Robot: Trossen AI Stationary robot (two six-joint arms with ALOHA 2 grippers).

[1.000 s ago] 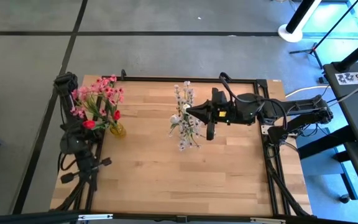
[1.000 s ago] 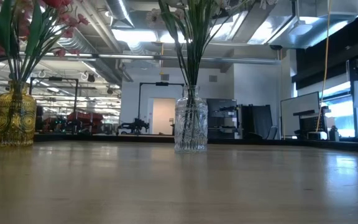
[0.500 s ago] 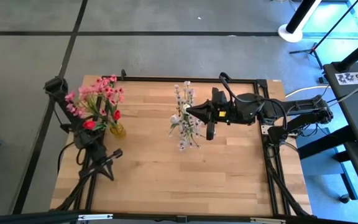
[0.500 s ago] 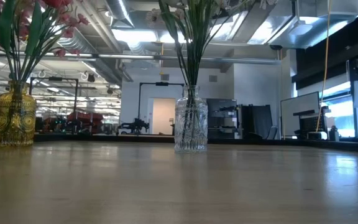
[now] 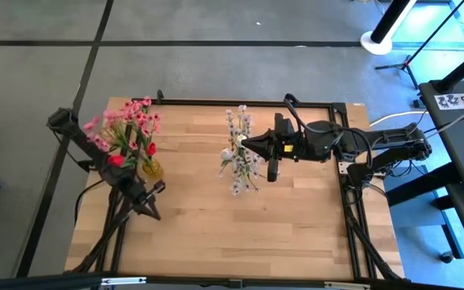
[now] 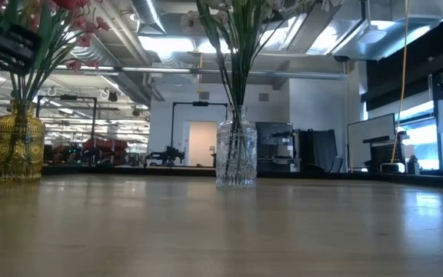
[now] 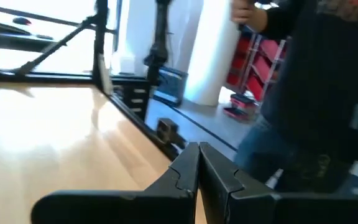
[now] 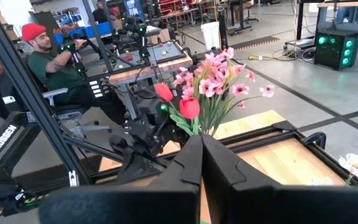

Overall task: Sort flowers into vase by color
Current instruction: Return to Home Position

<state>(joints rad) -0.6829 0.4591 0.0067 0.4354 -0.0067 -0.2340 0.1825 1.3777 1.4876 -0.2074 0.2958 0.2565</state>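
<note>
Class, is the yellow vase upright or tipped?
Upright: the yellow vase stands on its base, flower stems rising from its mouth.

I see the bare light wooden tabletop (image 6: 283,231) open across the front and between vases. Yellow glass vase of pink and red flowers (image 6: 18,150) blocks the left side. Clear glass vase of white sprigs (image 6: 235,158) blocks mid-table, with the right gripper (image 5: 244,143) just beside it.

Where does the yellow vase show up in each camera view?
High view: yellow vase at the left side of the table.
Low view: far left.
Left wrist view: not in it; the left end effector faces the table's edge.
Right wrist view: hidden behind the right end effector.
Shared landmark: its pink flowers.
</note>
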